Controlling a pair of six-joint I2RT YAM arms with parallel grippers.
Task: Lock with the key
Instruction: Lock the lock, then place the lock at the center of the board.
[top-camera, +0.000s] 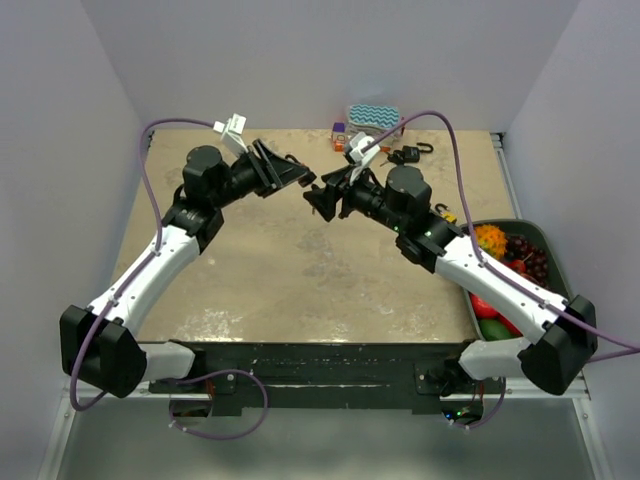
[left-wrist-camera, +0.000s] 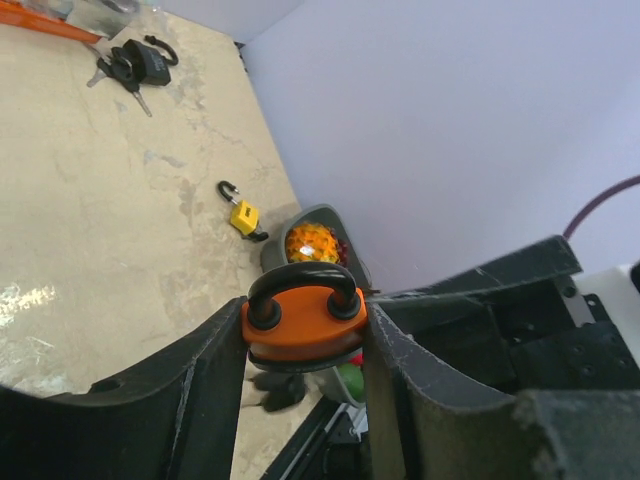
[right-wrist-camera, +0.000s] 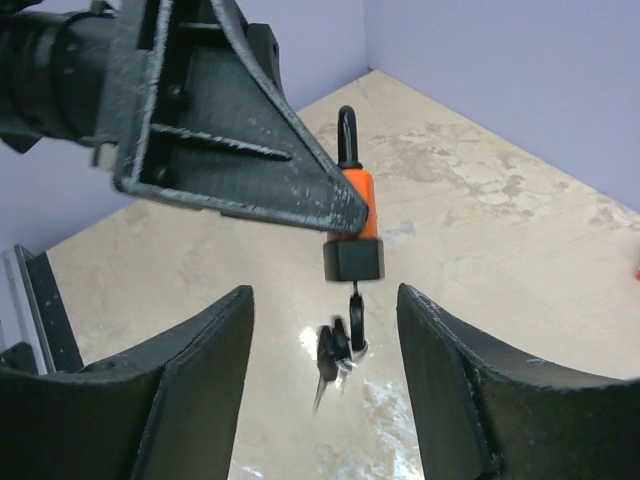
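Got the orange padlock (left-wrist-camera: 303, 320) pinched tight in the left claw (top-camera: 303, 178), held up off the table (top-camera: 300, 290) just toward 12 o'clock from centre; looks to have the hoop (left-wrist-camera: 302, 277) seated at both ends, but can't swear to a latched state; spot the key (right-wrist-camera: 353, 308) poking out of the bottom at 6 o'clock, with a spare bunch (right-wrist-camera: 330, 358) dangling off it; got the right claw (top-camera: 318, 204) spread wide, gripping nothing, one finger either side of that key. For the step: close on the flat head of the key rather than the dangling bunch, stay lined up with the keyhole, twist gently, don't tug down; keep the left squeeze firm to stop any spinning. Elsewhere: mottled beige top, a black padlock (top-camera: 410, 153) with keys at 1 o'clock, a yellow padlock (left-wrist-camera: 243, 215) and a bin (top-camera: 558, 268) of toy fruit around 4 o'clock; pale lilac walls (top-camera: 320, 60) on three sides.
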